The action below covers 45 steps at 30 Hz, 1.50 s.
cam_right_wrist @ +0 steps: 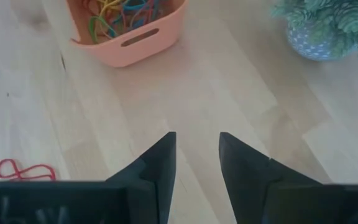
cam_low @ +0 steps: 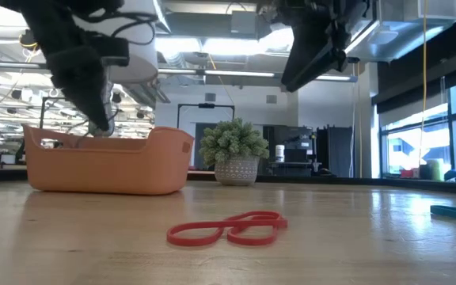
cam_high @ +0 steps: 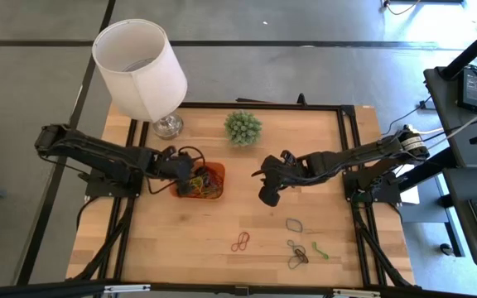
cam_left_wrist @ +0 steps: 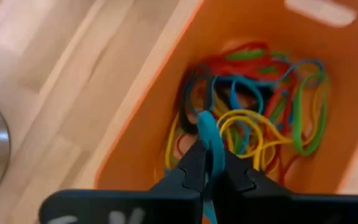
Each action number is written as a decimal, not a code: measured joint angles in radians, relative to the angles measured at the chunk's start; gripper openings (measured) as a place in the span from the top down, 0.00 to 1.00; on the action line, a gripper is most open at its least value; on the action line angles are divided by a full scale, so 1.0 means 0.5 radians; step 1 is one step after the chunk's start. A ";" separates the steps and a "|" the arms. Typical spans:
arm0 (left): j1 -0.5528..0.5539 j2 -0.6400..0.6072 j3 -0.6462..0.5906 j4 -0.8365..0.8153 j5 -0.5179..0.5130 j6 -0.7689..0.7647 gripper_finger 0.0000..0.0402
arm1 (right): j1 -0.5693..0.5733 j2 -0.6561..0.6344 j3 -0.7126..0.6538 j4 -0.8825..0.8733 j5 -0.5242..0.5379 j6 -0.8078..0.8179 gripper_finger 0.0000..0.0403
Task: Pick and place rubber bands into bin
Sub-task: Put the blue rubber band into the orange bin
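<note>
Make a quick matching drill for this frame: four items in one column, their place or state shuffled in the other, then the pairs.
Items:
1. left tool
2. right tool
3. red rubber band
4. small potted plant

Place or state:
A. open, over bare table
B. at the table's back edge, next to the lamp
C. shut on a blue rubber band above the bin
D. flat on the table, outside the bin

Pairs: 1-C, 2-A, 3-D, 4-B
</note>
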 joint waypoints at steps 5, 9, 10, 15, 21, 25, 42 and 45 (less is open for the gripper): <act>0.000 0.001 -0.053 -0.016 0.077 -0.046 0.88 | 0.006 -0.001 -0.004 0.009 -0.003 0.001 0.69; 0.000 0.001 -0.053 -0.024 0.074 -0.057 0.79 | 0.007 -0.001 -0.004 0.011 -0.003 0.001 0.69; 0.000 0.001 -0.053 -0.024 0.073 -0.056 0.77 | 0.007 -0.001 -0.004 0.013 -0.003 0.001 0.69; 0.000 0.001 -0.030 -0.057 0.072 -0.057 0.70 | 0.006 -0.001 -0.004 0.047 -0.003 0.001 0.69; 0.000 0.001 0.130 -0.129 0.002 -0.049 0.70 | 0.006 -0.001 -0.004 0.047 -0.003 -0.008 0.69; 0.000 0.001 0.273 -0.172 -0.033 0.013 0.73 | 0.015 -0.001 -0.004 0.038 -0.003 0.045 0.69; -0.398 -0.199 0.406 0.182 -0.352 0.563 1.00 | 0.304 -0.001 -0.003 -0.377 -0.176 0.758 0.80; -0.469 -0.294 0.406 0.183 -0.342 0.638 1.00 | 0.377 -0.001 -0.003 -0.402 -0.247 0.989 0.88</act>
